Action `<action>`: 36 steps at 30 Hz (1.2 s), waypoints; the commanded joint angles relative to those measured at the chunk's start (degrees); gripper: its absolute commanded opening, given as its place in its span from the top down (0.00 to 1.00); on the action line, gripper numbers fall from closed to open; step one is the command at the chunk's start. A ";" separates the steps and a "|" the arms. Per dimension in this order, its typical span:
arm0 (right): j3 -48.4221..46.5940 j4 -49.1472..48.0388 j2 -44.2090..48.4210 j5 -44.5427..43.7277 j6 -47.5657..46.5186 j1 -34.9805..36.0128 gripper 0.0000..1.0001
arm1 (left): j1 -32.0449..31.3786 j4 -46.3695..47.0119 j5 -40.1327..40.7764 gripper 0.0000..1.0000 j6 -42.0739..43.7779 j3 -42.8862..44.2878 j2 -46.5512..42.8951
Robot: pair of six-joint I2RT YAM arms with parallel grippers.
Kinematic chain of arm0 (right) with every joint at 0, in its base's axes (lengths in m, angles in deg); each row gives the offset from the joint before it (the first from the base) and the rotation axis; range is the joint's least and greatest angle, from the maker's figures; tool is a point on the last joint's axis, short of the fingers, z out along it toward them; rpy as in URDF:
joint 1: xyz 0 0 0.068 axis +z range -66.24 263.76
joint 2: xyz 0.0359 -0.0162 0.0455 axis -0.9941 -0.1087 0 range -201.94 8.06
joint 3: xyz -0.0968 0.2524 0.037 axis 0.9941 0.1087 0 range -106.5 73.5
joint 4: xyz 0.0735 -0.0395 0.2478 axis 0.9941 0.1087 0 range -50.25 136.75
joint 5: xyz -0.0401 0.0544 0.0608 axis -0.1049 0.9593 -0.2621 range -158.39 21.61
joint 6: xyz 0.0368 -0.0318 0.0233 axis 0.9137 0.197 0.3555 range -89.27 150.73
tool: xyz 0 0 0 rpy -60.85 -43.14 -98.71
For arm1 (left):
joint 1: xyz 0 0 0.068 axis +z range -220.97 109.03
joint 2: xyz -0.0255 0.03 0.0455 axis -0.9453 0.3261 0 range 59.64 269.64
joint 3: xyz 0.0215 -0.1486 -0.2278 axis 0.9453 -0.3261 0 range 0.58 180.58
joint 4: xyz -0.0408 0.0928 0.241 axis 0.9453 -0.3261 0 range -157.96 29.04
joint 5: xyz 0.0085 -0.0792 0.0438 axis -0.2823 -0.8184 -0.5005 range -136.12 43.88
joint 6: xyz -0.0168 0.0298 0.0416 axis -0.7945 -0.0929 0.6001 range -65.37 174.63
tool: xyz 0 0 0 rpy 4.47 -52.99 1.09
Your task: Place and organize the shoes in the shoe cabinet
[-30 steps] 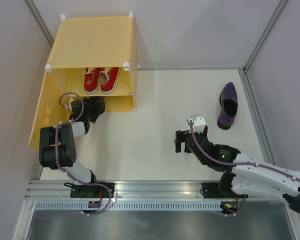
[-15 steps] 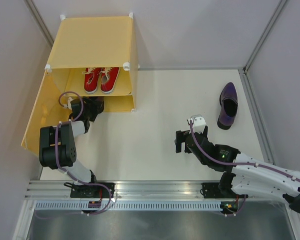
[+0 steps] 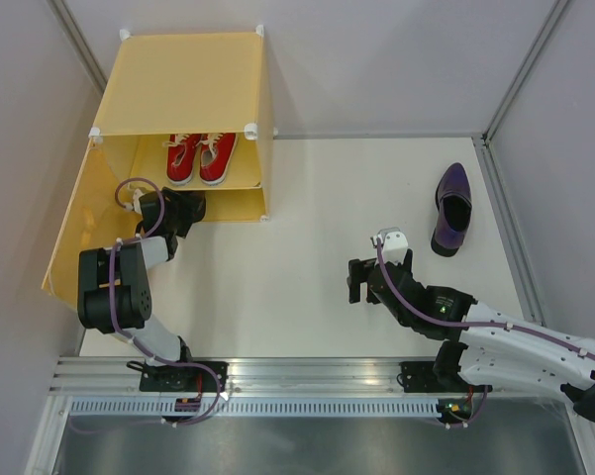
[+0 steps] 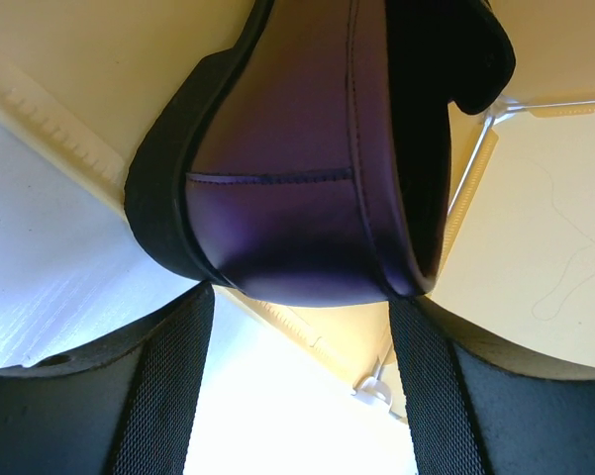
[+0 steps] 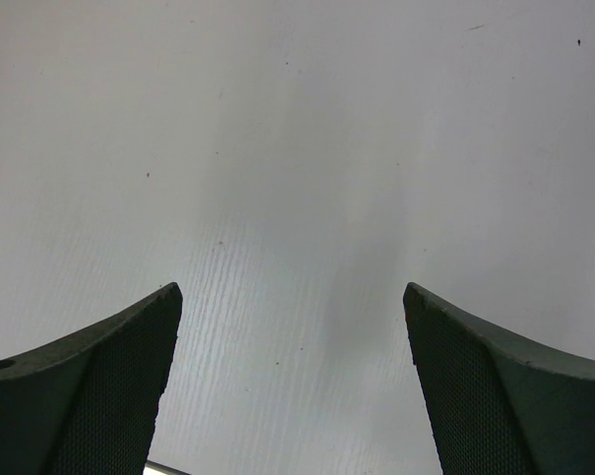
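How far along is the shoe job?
Done: red sneakers sit on the cabinet's upper shelf. In progress: left claw is at the heel of one purple shoe in the cabinet's lower opening, already released. Left: second purple shoe lies on the table at the right; right claw is open and empty.

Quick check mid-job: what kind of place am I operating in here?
Most likely a lab test cell rather than a home: a white table boxed in by plain grey panel walls, an aluminium rail along the near edge, and a lone plastic shoe cabinet that looks set up as a prop.
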 commanded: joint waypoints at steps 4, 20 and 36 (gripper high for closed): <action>-0.67 0.77 1.09 -1.51 1.27 -0.30 0.04 | -0.05 5.15 1.52 0.23 1.05 2.06 0.49; -4.88 4.71 1.62 -2.48 2.06 -0.22 0.05 | 0.21 -12.41 5.12 0.11 6.41 -7.44 -20.41; -18.15 13.52 -12.00 -4.42 -3.30 -23.31 0.03 | 3.46 -50.29 10.84 0.10 24.94 4.24 -41.79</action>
